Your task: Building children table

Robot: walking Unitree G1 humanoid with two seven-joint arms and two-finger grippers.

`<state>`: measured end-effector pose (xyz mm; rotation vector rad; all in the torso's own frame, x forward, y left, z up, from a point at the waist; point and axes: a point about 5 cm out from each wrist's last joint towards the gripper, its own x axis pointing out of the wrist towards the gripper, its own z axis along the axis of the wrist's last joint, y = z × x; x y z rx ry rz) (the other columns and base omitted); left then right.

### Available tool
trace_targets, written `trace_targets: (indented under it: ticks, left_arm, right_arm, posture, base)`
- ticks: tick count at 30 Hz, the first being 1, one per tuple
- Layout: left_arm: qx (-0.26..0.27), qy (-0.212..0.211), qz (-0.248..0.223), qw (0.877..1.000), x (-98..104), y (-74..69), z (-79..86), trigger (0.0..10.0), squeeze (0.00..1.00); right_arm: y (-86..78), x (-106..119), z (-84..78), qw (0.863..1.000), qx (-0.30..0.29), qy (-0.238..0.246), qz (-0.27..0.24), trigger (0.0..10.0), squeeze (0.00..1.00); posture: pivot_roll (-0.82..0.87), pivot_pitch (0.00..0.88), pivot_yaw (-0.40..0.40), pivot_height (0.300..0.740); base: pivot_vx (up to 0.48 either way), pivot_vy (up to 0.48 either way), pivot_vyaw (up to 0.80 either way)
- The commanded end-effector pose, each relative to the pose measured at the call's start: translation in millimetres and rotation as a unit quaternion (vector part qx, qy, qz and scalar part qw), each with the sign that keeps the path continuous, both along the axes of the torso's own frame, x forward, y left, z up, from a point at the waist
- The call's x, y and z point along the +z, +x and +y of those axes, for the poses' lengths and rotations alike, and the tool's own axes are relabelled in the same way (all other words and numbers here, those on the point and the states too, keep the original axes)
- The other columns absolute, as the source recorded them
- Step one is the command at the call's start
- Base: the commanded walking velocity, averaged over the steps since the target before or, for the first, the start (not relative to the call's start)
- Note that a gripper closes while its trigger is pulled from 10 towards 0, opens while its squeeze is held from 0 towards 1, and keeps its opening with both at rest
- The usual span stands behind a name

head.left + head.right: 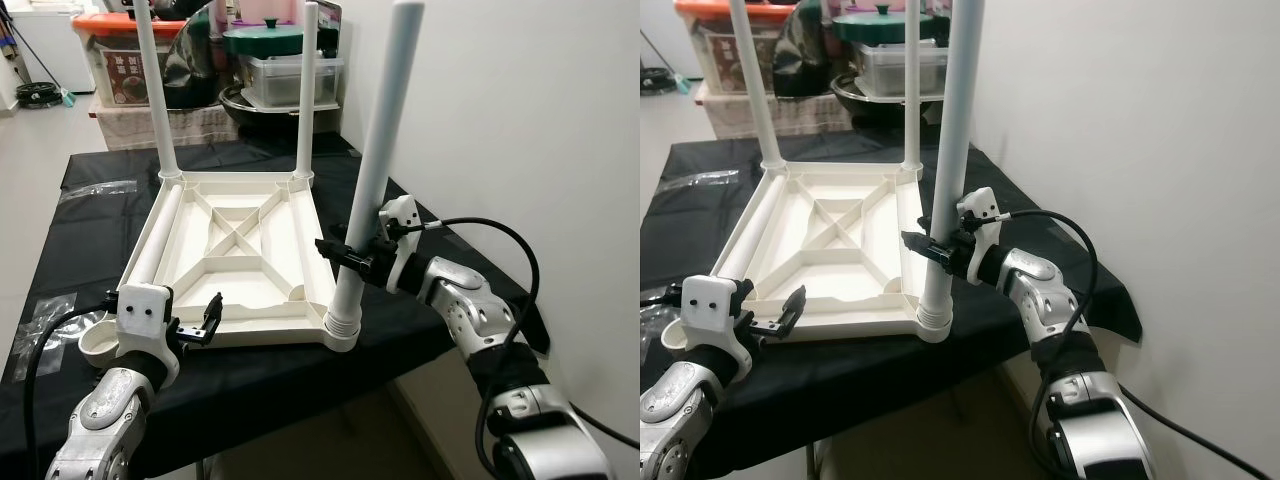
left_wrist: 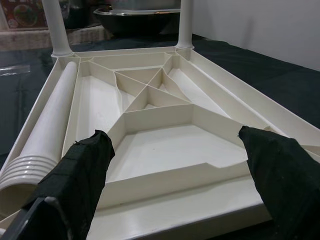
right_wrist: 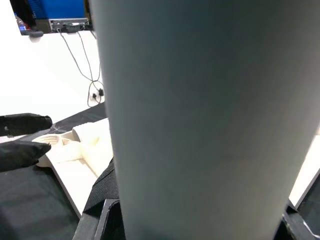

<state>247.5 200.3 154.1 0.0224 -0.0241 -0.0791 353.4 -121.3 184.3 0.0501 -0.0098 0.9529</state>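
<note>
At the tabletop's (image 1: 235, 240) near right corner, right gripper (image 1: 350, 255) fingers clamp the leg (image 1: 375, 170); left gripper (image 1: 195, 330) fingers apart.

The robot has two shiny silver arms made of round, bumpy parts joined together. Each wrist has a white boxy block on it. The block on the left one has two small dark holes like dots. The left tool (image 1: 196, 328) has two long black fingers (image 2: 82, 175) that look wrapped in rough black tape. The right tool (image 1: 345, 255) is black too. Thick black cables loop out from both arms and curve back in
</note>
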Motion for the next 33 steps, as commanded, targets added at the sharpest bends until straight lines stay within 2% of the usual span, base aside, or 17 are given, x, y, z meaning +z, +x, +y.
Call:
trace_targets:
  ticks: [1, 4, 8, 9, 14, 17, 19, 20, 23, 27, 33]
  left_arm:
    - [0.000, -0.004, 0.005, 1.000, -1, -0.7, 0.1, 10.0, 0.00]
    - [0.000, -0.004, 0.004, 1.000, -1, -0.5, 0.0, 10.0, 0.00]
    - [0.001, -0.006, 0.003, 1.000, -1, -0.1, 0.4, 10.0, 0.00]
    - [0.001, -0.006, 0.003, 1.000, -1, -0.1, 0.4, 10.0, 0.00]
    - [0.000, -0.013, 0.004, 1.000, -1, -0.5, -0.3, 10.0, 0.00]
    - [0.001, -0.016, 0.004, 1.000, -1, -0.8, -0.3, 10.0, 0.00]
    - [0.002, -0.018, 0.005, 1.000, -2, -1.2, -1.2, 10.0, 0.00]
    - [0.002, -0.018, 0.005, 1.000, -2, -1.2, -1.2, 10.0, 0.00]
    - [0.006, -0.023, 0.003, 1.000, -3, -1.2, -1.3, 10.0, 0.00]
    - [0.008, -0.024, 0.002, 1.000, -3, -1.6, -2.3, 10.0, 0.00]
    - [0.017, -0.021, 0.002, 1.000, -4, -5.4, 0.9, 10.0, 0.00]
  right_arm:
    - [-8.7, -22, 6.0, 0.999, 0.010, -0.024, 0.036, 10.0, 0.00]
    - [-9.9, -23, 7.8, 0.999, 0.010, -0.028, 0.029, 10.0, 0.00]
    - [-15.9, -22, 14.8, 0.998, 0.030, -0.052, -0.005, 10.0, 0.00]
    - [-15.9, -22, 14.8, 0.998, 0.030, -0.052, -0.005, 10.0, 0.00]
    - [-24.2, -24, 13.8, 0.993, 0.109, -0.043, 0.017, 10.0, 0.00]
    - [-26.2, -24, 12.5, 0.991, 0.122, -0.040, 0.023, 10.0, 0.00]
    - [-27.3, -24, 7.2, 0.980, 0.183, -0.057, 0.051, 10.0, 0.00]
    - [-27.3, -24, 7.2, 0.980, 0.183, -0.057, 0.051, 10.0, 0.00]
    - [-25.1, -20, 0.5, 0.963, 0.248, -0.054, 0.088, 10.0, 0.00]
    - [-17.5, -16, -1.4, 0.962, 0.258, -0.038, 0.086, 10.0, 0.00]
    - [-10.3, -11, 4.9, 0.967, 0.246, -0.017, 0.058, 10.0, 0.00]
  posture:
    - [0.08, 0.000, -0.080, 0.740]
    - [0.08, 0.000, -0.080, 0.740]
    - [0.08, 0.000, -0.080, 0.740]
    - [0.08, 0.000, -0.080, 0.740]
    - [0.09, 0.000, -0.092, 0.740]
    - [0.09, 0.000, -0.092, 0.740]
    - [0.09, 0.000, -0.105, 0.740]
    - [0.09, 0.000, -0.105, 0.740]
    - [0.10, 0.000, -0.116, 0.740]
    - [0.11, 0.000, -0.129, 0.740]
    - [0.12, 0.000, -0.139, 0.740]
  base:
    - [0.000, 0.000, 0.00]
    - [0.000, 0.000, 0.00]
    - [0.000, 0.000, 0.00]
    - [0.000, 0.000, 0.00]
    - [0.000, 0.000, 0.00]
    - [0.000, 0.000, 0.00]
    - [0.000, 0.000, 0.00]
    - [0.000, 0.000, 0.00]
    - [0.000, 0.000, 0.00]
    - [0.000, 0.000, 0.00]
    - [0.000, 0.000, 0.00]
